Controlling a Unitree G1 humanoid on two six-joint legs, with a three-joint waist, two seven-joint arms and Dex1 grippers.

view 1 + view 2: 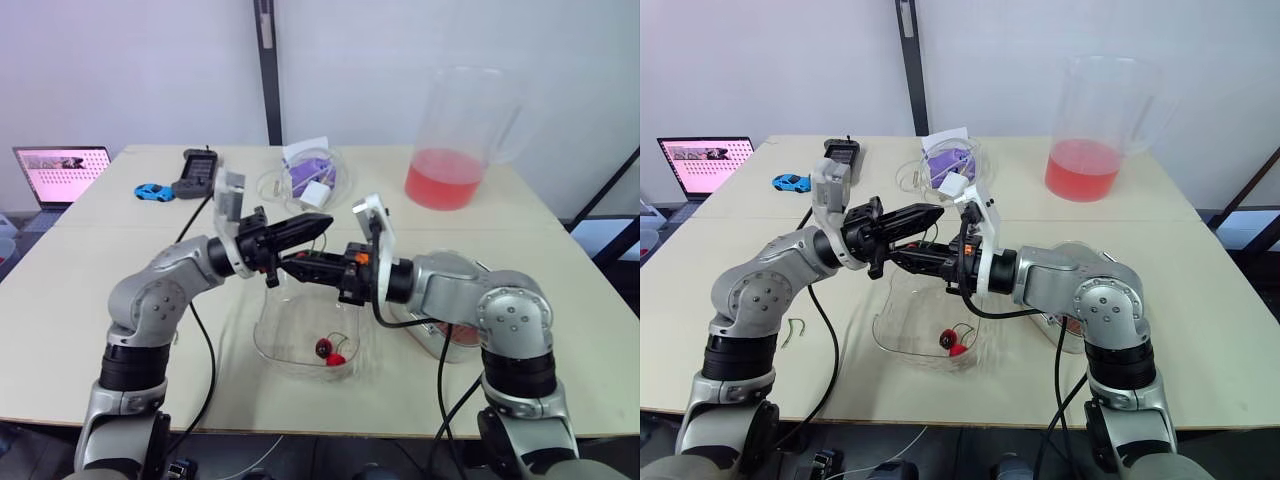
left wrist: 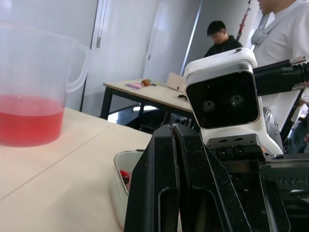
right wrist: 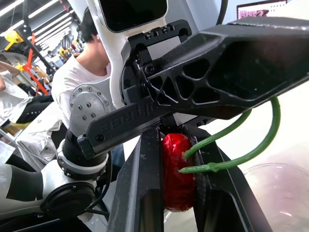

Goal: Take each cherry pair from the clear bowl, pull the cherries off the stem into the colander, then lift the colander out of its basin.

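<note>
Over the clear vessel point(image 1: 275, 335) by the table's point(image 1: 560, 260) front edge our right gripper point(image 1: 292, 264) clamps a cherry point(image 3: 177, 171), our left gripper point(image 1: 318, 225) pinches its stem point(image 3: 207, 167): we judge the pull-off in hand, needing a parting tug.

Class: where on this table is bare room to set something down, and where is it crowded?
Bare: the table front-left, between laptop and left arm; its right side, in front of the jug. Crowded: the centre, where left gripper and right gripper meet over the clear bowl; the back row: toy car, black device, bag.
</note>
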